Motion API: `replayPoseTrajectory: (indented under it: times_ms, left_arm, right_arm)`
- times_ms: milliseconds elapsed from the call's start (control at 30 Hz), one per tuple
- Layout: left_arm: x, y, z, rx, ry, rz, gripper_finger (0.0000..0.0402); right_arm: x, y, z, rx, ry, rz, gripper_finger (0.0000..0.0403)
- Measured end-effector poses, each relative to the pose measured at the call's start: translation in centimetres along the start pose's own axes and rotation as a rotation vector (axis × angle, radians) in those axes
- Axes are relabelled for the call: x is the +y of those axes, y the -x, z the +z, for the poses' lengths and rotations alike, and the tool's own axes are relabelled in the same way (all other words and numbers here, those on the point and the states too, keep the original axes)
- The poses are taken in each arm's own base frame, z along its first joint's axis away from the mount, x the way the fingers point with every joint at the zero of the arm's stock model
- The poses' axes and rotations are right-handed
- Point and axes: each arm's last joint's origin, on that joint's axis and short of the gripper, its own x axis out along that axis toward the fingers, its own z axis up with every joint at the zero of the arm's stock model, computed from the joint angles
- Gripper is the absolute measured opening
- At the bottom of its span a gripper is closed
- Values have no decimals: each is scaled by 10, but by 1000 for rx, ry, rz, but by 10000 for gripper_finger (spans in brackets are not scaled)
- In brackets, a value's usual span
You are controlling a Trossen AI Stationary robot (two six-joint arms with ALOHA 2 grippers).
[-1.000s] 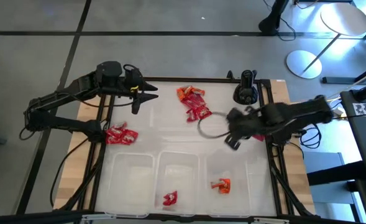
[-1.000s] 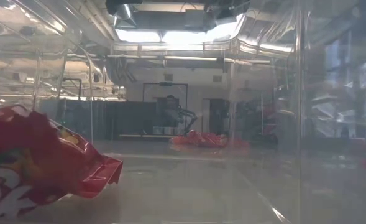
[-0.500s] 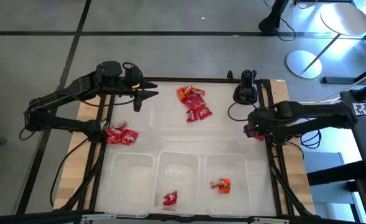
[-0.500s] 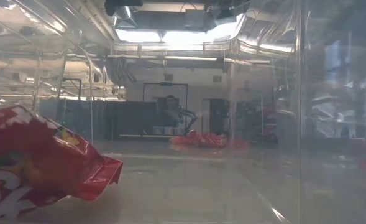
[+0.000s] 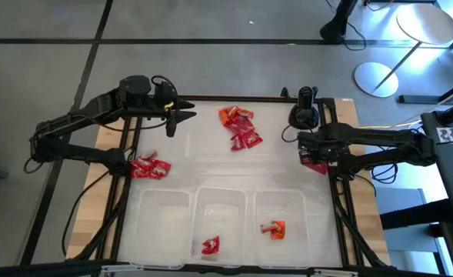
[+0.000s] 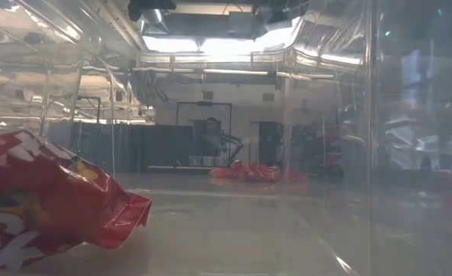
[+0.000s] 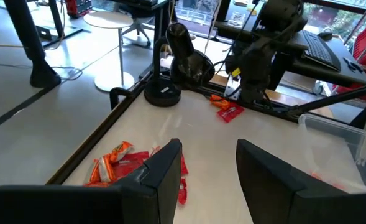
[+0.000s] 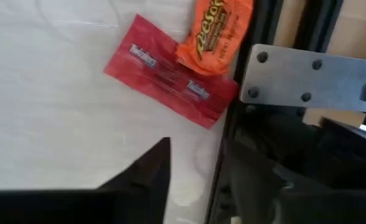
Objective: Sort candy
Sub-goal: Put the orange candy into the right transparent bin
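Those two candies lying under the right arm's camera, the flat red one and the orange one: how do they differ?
The flat red wrapped bar is long and slim with small white print; the orange wrapped candy is shorter and broader with large yellow lettering. The red bar lies fully on the white table, at a slant; the orange one rests partly on the red bar's end, beside the black frame rail. Both are shiny, sealed, and free of the right pincer.
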Motion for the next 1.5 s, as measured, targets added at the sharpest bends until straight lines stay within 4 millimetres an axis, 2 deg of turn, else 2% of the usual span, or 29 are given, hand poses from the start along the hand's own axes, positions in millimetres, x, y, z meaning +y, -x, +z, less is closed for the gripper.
replayPoseTrajectory:
  times_ms: [100,233,433,567,667,767,900,1000,1233,1367,1500]
  left_arm:
    - [0,0,0,0,0,0,143]
    - [0,0,0,1,0,0,143]
    - [0,0,-1,6,1,0,143]
    - [0,0,-3,29,-24,2,143]
    - [1,0,-6,60,-42,5,143]
    - [1,0,-7,70,-58,5,143]
    - [1,0,-8,83,-76,5,143]
    - [1,0,-8,84,-77,5,143]
    - [1,0,-8,84,-74,5,143]
    - [1,0,-8,82,-79,5,143]
    - [1,0,-8,80,-78,5,143]
  right_arm:
    - [8,-3,10,-14,-16,73,183]
    - [13,-5,23,-62,-79,97,189]
    - [10,-12,34,-60,-138,-19,172]
    - [11,-26,35,-59,-136,-117,166]
    - [15,-31,38,-62,-135,-131,176]
    - [18,-36,39,-69,-123,-117,202]
    - [19,-39,37,-54,-37,-122,243]
    - [24,-39,32,-48,82,-102,257]
    - [35,-26,9,-58,370,-112,242]
    - [38,-26,0,-28,542,-102,230]
    - [38,-26,1,-26,592,-102,227]
